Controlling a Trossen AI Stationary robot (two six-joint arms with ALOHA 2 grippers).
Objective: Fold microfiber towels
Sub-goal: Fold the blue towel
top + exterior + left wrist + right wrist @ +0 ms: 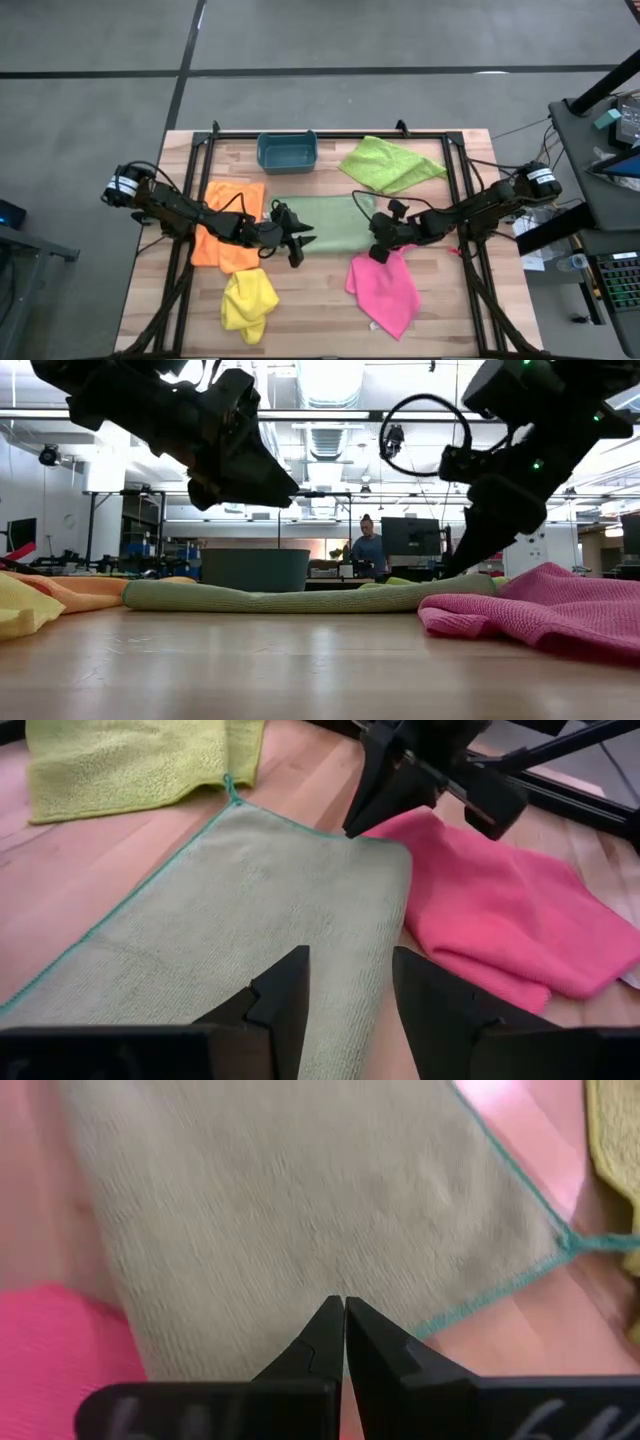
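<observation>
The pale mint green towel (320, 222) lies folded in half at the table's middle. My left gripper (297, 245) hovers open over its near left part, the fingers (285, 995) apart above the cloth (250, 910). My right gripper (380, 252) is shut, its tips (344, 1305) at the towel's near right corner. The orange towel (228, 235) lies to the left, the crumpled yellow one (248, 305) near left, the pink one (385, 290) near right, and the lime one (392, 163) far right. My right gripper points its shut fingertips (352, 828) down, slanting from the table's right, at the mint towel's near right corner (385, 855). Nothing shows between the fingers. I cannot tell whether the tips touch the cloth, which lies flat.
The teal bin (287, 152) stands at the far edge, behind the mint towel. The pink towel (540, 605) lies right beside my right gripper. Black frame rails (195, 170) run along both table sides. A person (368, 550) sits in the room beyond the table.
</observation>
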